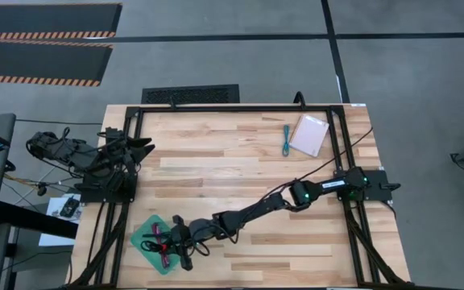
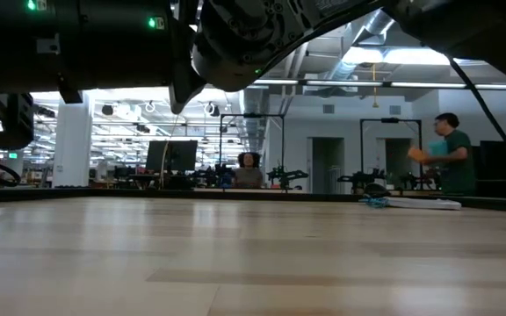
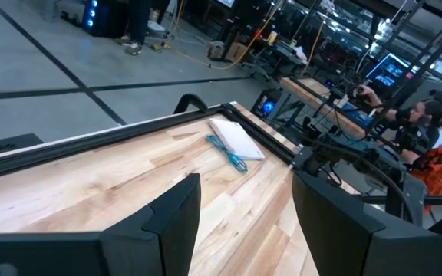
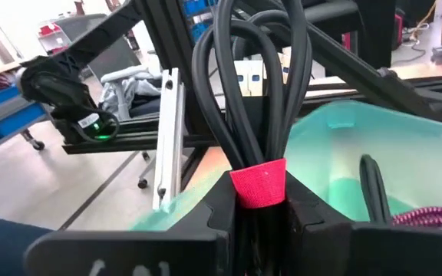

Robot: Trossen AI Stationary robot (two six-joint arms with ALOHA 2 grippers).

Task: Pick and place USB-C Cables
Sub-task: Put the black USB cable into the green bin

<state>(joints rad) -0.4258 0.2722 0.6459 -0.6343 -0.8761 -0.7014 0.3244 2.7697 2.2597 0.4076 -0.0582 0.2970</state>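
Note:
A black USB-C cable bundle with a red strap (image 4: 258, 184) is between the fingers of my right gripper (image 1: 176, 240), which reaches over the right side of a green tray (image 1: 145, 234) at the table's near left. A magenta cable (image 4: 436, 217) and a black cable (image 4: 371, 188) lie in the tray. A teal cable (image 1: 286, 139) lies flat on the table at the far right, beside a white-pink packet (image 1: 308, 134). My left gripper (image 3: 244, 207) is open with nothing in it, parked at the table's left edge. My right gripper pinches the black bundle between its two fingers at the red strap (image 4: 258, 201) around its waist. The fingers run nearly level and come from the table's right. The cable loops (image 4: 255, 84) stick out past the fingertips over the tray. I cannot tell whether the bundle touches the tray.
A black frame (image 1: 232, 109) runs around the table's far and side edges. Bare wood lies between the tray and the teal cable. In the low view a person (image 2: 451, 151) stands in the room behind the table.

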